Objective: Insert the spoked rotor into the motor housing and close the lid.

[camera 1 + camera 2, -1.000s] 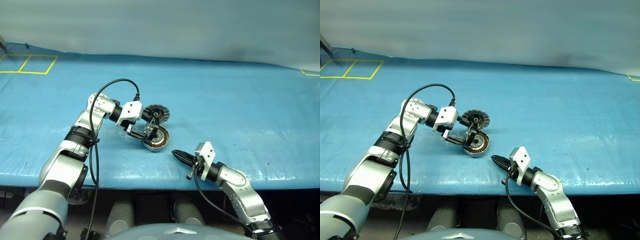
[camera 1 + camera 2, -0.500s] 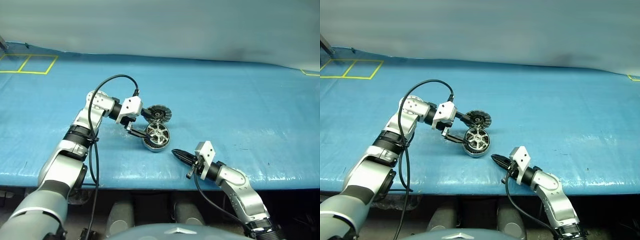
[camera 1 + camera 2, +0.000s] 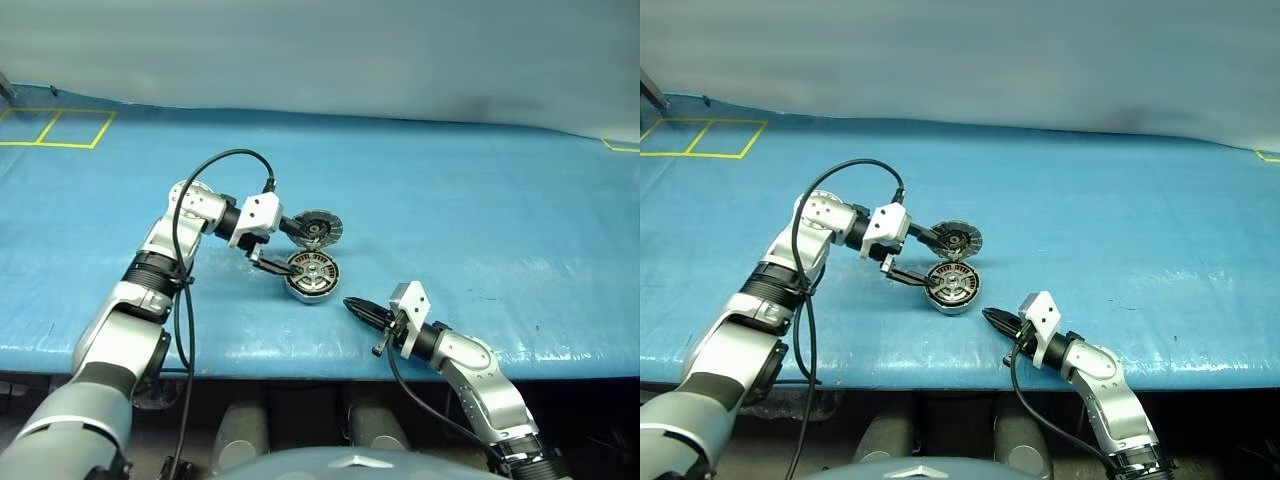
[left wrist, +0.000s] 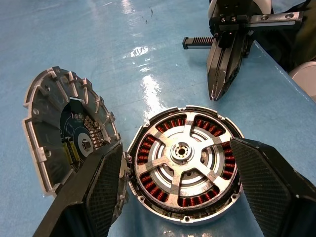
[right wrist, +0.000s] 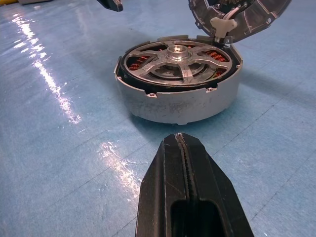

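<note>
The left wrist view shows what the head views cannot resolve: the spoked rotor (image 4: 182,153) already sits flat inside the motor housing (image 4: 185,215), its spokes over the ring of copper-brown windings, hub facing straight up. The same view shows the inner face of the lid (image 4: 69,136), dark-segmented with a dark centre, standing open and tilted back from the housing's rim, joined at the edge nearest it. The right wrist view gives the housing's plain grey side wall (image 5: 182,106) resting on the blue desk (image 5: 59,163).

In the head views the housing (image 3: 312,279) lies near the desk's front edge, the lid (image 3: 318,227) rising just behind it, towards the far side.

The left hand (image 3: 276,250) hangs just beside the housing with its fingers (image 4: 98,192) spread wide on either side of it, gripping nothing. The right hand (image 3: 358,309) rests near the housing's other side, fingers pressed together and empty, pointing at it.

Two yellow-lined squares (image 3: 60,128) mark the desk's far left corner, side by side.
</note>
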Robot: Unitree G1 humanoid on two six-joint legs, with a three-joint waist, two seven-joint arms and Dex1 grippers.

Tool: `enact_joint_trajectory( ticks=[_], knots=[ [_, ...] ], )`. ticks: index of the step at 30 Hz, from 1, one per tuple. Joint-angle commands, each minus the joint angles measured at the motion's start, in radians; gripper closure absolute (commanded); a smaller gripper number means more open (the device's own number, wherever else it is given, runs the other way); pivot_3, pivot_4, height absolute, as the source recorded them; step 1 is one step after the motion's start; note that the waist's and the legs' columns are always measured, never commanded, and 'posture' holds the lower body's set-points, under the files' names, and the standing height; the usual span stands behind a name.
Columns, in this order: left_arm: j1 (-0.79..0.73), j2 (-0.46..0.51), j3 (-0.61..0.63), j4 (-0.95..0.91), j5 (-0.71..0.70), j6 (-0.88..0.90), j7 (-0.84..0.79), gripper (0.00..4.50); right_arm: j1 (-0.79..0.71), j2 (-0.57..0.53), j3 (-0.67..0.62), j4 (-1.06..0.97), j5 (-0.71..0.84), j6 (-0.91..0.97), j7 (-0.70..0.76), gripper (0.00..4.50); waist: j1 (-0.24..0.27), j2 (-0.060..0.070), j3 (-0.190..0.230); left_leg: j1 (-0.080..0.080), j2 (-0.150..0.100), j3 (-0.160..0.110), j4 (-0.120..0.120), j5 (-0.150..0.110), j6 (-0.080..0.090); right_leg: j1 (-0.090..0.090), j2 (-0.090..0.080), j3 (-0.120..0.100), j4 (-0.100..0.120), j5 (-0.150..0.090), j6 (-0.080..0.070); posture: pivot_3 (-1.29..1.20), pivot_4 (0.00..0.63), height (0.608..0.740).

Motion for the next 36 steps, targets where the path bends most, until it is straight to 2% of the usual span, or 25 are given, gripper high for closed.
enact_joint_trajectory(
  ticks=[1, 17, 22, 31, 36],
  knots=[
    [0.021, 0.014, 0.026, -0.057, -0.016, -0.001, 0.014, 0.72, -0.011, 0.001, -0.009, -0.018, 0.003, -0.017, 0.0, 4.5, 0.0, 0.0, 0.0, 0.0, 0.0, 0.0, 0.0, 0.0, 0.0, 0.0, 0.0, 0.0, 0.0, 0.0, 0.0, 0.0, 0.15, 0.74],
    [0.205, 0.037, 0.057, -0.203, -0.04, 0.031, 0.111, 0.72, -0.071, -0.015, -0.01, -0.086, 0.005, 0.037, -0.018, 4.5, 0.0, 0.0, 0.0, 0.0, 0.0, 0.0, 0.0, 0.0, 0.0, 0.0, 0.0, 0.0, 0.0, 0.0, 0.0, 0.0, 0.15, 0.74],
    [0.26, 0.043, 0.08, -0.25, -0.063, 0.045, 0.152, 0.72, -0.136, -0.017, 0.022, -0.096, -0.009, 0.055, -0.005, 4.5, -0.001, 0.0, 0.0, 0.0, 0.0, 0.0, 0.0, 0.0, 0.0, 0.0, 0.0, 0.0, 0.0, 0.0, 0.0, 0.0, 0.15, 0.74],
    [0.364, 0.057, 0.122, -0.35, -0.096, 0.085, 0.223, 0.72, -0.299, 0.031, 0.122, 0.033, -0.064, 0.078, 0.023, 4.5, 0.0, 0.0, 0.0, 0.001, 0.0, 0.0, -0.001, 0.0, 0.0, 0.0, 0.0, 0.0, 0.0, 0.0, 0.0, 0.0, 0.15, 0.74],
    [0.405, 0.074, 0.144, -0.39, -0.109, 0.103, 0.259, 0.72, -0.322, 0.04, 0.147, 0.082, -0.085, 0.078, 0.032, 4.5, 0.002, 0.0, 0.0, 0.001, 0.0, 0.0, -0.001, 0.0, 0.0, 0.0, 0.0, 0.0, 0.0, 0.0, 0.0, 0.0, 0.15, 0.74]
  ],
)
